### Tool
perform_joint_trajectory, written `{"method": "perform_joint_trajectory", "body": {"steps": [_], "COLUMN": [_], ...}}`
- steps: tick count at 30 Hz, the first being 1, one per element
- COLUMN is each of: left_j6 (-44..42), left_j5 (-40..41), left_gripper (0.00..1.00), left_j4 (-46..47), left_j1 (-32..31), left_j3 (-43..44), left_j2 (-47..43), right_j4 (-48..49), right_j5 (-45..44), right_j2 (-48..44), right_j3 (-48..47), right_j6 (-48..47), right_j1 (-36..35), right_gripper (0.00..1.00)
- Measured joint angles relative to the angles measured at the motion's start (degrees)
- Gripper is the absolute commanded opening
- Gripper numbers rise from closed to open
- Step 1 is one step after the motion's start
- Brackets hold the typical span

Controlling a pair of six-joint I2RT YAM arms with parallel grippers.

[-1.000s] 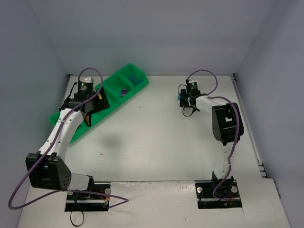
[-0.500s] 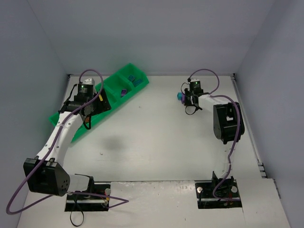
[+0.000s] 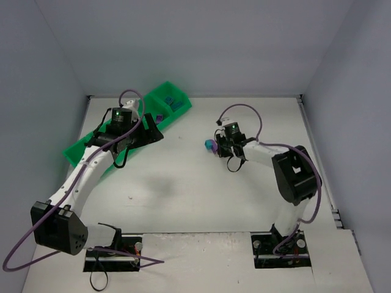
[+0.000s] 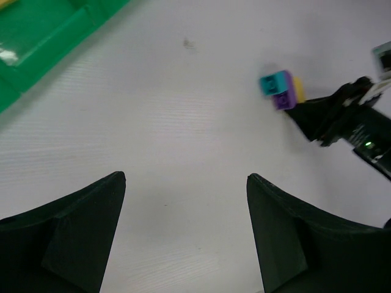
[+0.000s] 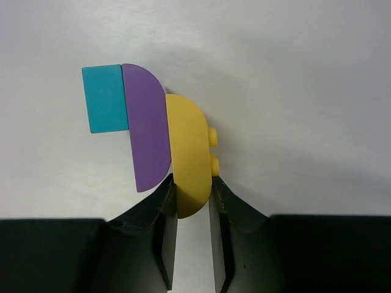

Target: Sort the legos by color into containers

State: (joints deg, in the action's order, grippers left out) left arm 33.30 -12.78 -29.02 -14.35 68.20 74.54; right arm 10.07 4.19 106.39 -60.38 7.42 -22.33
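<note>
The green tray (image 3: 79,149) lies at the far left. Its end compartment holds teal-blue bricks (image 3: 175,104), and the next holds a purple brick (image 3: 159,117); the arm hides the rest. The right gripper (image 5: 192,183) pinches the yellow brick of a teal, purple and yellow stack (image 5: 146,125) above mid-table. It has carried that stack leftward since half a second ago. The left gripper (image 4: 185,178), spread wide and empty, has swung off the tray over the table (image 4: 183,110).

White table (image 3: 201,189) between pale grey walls (image 3: 183,43), dull grey patch (image 3: 145,181) left of centre
</note>
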Motion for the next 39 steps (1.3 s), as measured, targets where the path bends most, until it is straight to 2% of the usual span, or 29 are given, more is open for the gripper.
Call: {"method": "perform_joint_trajectory", "body": {"steps": [5,14,28,37,39], "left_j6": [5.42,12.17,13.27,14.99,15.3], "left_j5": [-5.51,-14.36,-16.96,-16.5,-16.11], "left_gripper": [0.79,0.81,0.82,0.8,0.77], "left_j4": [6.71,17.2,27.47,31.41,32.79], "left_j1": [-2.58,-7.43,-14.49,-15.56,-15.61], "left_j3": [-2.14,-4.37,-4.13,-4.13,-4.13], "left_j2": [0.04,3.34,8.9,10.97,10.97], "right_j4": [1.97,7.82,8.57,8.57,8.59], "right_j5": [2.67,4.74,8.87,9.81,10.05], "right_j2": [-9.16,-23.8,-33.51,-35.6,-35.8], "right_j3": [6.29,11.69,13.77,15.04,15.21], "right_j6": [0.2,-0.02,-1.29,-1.53,-1.55], "right_j1": [-6.73,-8.15,-8.15,-8.11,-8.11], "right_gripper": [0.0,0.0,0.0,0.0,0.0]}}
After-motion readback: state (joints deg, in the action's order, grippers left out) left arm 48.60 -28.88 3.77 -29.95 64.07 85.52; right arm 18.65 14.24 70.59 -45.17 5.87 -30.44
